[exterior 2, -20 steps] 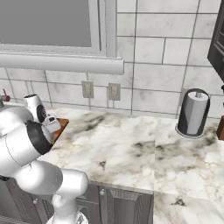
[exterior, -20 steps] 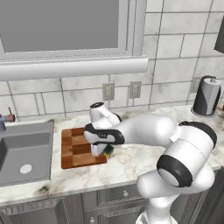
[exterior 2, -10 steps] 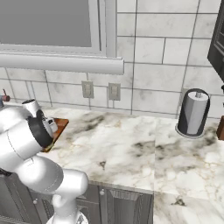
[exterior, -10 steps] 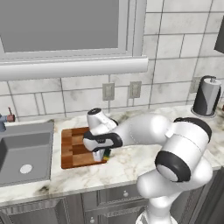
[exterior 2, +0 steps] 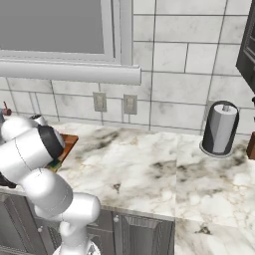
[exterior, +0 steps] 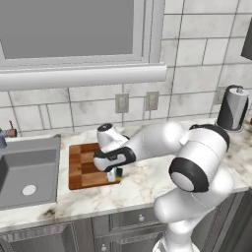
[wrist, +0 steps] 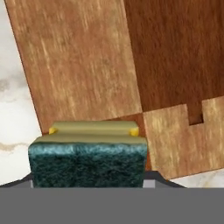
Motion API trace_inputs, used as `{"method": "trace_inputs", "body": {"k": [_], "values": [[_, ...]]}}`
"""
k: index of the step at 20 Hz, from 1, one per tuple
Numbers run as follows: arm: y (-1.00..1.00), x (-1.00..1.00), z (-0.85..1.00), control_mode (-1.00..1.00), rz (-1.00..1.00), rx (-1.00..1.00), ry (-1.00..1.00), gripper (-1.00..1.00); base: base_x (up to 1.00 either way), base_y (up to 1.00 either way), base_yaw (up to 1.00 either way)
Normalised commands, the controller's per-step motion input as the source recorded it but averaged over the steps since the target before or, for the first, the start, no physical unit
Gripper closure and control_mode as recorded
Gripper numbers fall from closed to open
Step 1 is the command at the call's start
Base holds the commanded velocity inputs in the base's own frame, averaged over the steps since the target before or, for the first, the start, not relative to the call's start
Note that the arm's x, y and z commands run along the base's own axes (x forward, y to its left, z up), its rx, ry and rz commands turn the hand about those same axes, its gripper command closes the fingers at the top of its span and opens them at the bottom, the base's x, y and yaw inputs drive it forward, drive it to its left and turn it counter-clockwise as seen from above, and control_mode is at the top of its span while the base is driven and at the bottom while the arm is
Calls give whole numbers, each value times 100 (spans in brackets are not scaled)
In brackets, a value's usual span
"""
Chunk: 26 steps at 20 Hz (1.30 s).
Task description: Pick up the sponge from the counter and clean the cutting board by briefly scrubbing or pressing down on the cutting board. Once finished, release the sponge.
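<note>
Checkered brown wood, the cutting board [exterior: 87,165], lies on the white marble bench [exterior: 147,182] just right of a grey sink [exterior: 27,170], its long axis running from the bench's front edge back toward the tiled wall. The white arm reaches left across the bench, and its gripper [exterior: 114,173] points down over the board's front right corner. Held between the jaws is the sponge [wrist: 88,158], a small block with a dark green scrub face over a yellow body. The jaws appear closed against its sides, though the sponge itself hides the fingertips in the hand view, so how firmly they grip cannot be told.

In the hand view the sponge sits at the bottom, its long axis crosswise to the jaws, with the board's wood directly beyond it (a strip of marble shows to one side, marking the board's edge close by). In the left base view the sponge sits low at the board's corner; whether it touches the surface cannot be told.

The judgement: the sponge is over the edge region, so a press or scrub would best travel inward, left and back, where open board lies. The sink is to the left and a paper towel roll [exterior 2: 219,129] stands well apart to the right, leaving free room
</note>
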Motion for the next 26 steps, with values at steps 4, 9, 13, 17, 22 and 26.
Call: {"method": "trace_inputs", "body": {"k": [4,9,13,17,22,26], "values": [[6,34,-19,-100,13,0,-5,100,0,0,0],[4,41,-15,-100,12,0,-11,100,0,0,0],[1,53,-11,-100,12,0,-11,100,0,0,0],[0,68,-12,-100,11,0,-7,100,0,0,0],[0,80,-9,-100,8,2,-5,100,0,0,0],[0,82,-9,-100,6,2,-1,100,0,0,0]]}}
